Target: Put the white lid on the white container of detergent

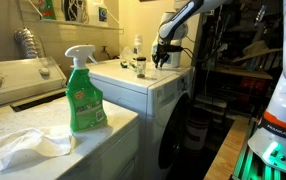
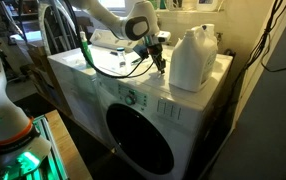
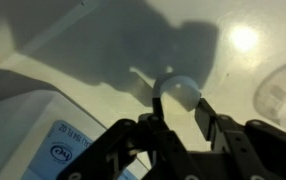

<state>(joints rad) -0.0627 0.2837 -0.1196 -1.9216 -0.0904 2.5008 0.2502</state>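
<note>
1. Gripper [image 3: 180,102]: a single arm is fitted. The fingers are set narrow and, in the wrist view, are judged to be closed on the white lid [image 3: 178,90]. Contact at the pads cannot be fully confirmed.
2. White lid: small and round. It is seen at the fingertips, resting on the washer top, with a shadow thrown beside it.
3. White container of detergent [image 2: 193,58]: it stands upright on the washer top, with its long axis vertical and its neck at the top. No cap is made out on it.
4. Key relation: in an exterior view the container is found just beside the gripper [image 2: 160,66], apart from it. Its neck is placed higher than the lid. In the wrist view only a blue-labelled face [image 3: 63,148] is shown, at the lower left.
5. Step judged in hand: grasping the lid. It is not yet seated.
6. Next move, as judged: the lid is to be lifted above the neck, brought sideways over the opening, then lowered level.
7. Also noted: a green spray bottle [image 1: 83,92] is stood on a nearer surface, well apart
</note>
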